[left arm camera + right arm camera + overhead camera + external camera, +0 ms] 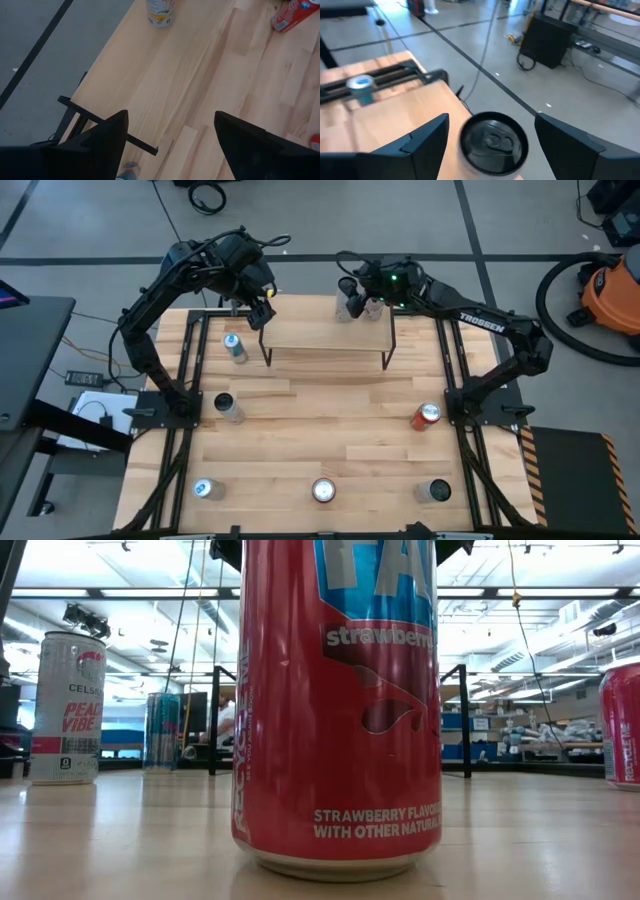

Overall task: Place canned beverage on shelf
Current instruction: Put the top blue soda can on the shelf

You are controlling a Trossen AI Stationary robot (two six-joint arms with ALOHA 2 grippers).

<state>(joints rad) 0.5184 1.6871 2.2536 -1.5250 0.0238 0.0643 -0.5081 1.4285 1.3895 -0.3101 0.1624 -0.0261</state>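
Canned beverage (493, 142), a dark-topped can, is standing upright on the shelf (325, 333) near the board's far right corner. The right gripper (353, 297) is hovering directly over this can with its fingers (415, 150) spread wide on either side of the lid, not pressing the can wall. The shelf itself is sitting at the far middle of the table (330, 415), its black legs resting on the wooden surface.

The left gripper (260, 310) is hanging above the shelf's far left corner, jaws wide apart and carrying nothing.

Other cans are standing on the table: a blue-and-silver can (234, 348) just left of the shelf, a dark can (227, 408) nearer the left arm's base, a red can (427, 416) near the right arm's base, and three more along the near edge, namely a blue-topped can (205, 490), a strawberry soda can (338, 705) and a grey-topped can (435, 492).
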